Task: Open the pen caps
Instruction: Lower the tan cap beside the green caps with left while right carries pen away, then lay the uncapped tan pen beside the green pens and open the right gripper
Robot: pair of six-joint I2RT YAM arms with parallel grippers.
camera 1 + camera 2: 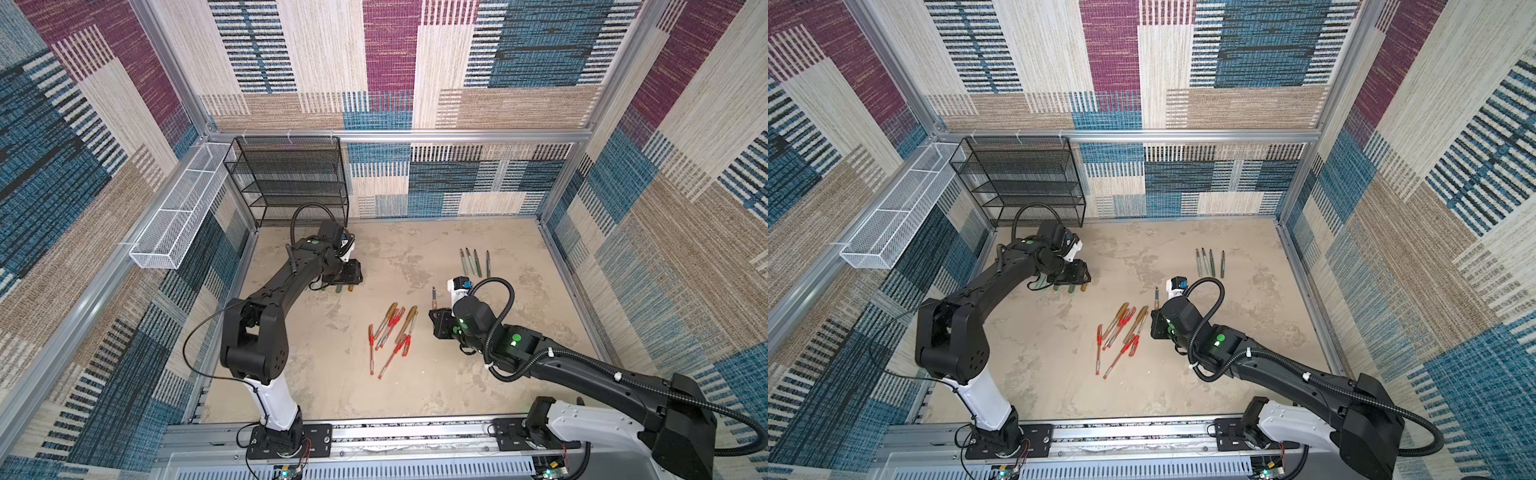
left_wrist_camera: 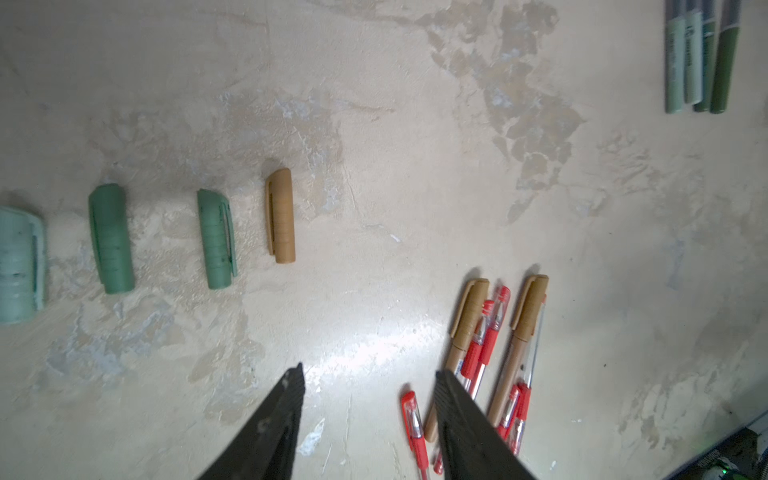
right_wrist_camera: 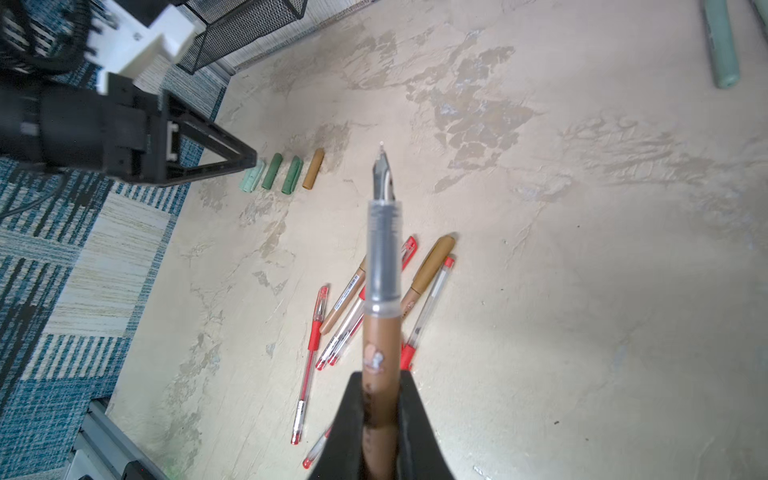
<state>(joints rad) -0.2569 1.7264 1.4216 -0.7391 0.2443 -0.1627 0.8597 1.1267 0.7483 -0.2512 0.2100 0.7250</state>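
Four pen caps (image 2: 216, 239), one pale mint, two green and one gold-brown, lie in a row on the mottled beige tabletop (image 1: 415, 395), enclosed by patterned carpet walls. A black mesh rack (image 1: 286, 183) stands at back left, beside a wall-hung white wire basket (image 1: 174, 224). The left gripper (image 2: 370, 372) hovers near the row, jaws apart and holding nothing. The right gripper (image 3: 380, 386) clamps an uncapped brown pen (image 3: 384, 249).

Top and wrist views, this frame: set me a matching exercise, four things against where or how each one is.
Things:
1. gold-brown cap
2. uncapped brown pen
3. left gripper
4. green pens

Place or state:
A. jaws apart, holding nothing
B. side by side, right of centre in both top views
C. lying loose beside the green caps
D. clamped in the right gripper

Pairs: 1-C, 2-D, 3-A, 4-B
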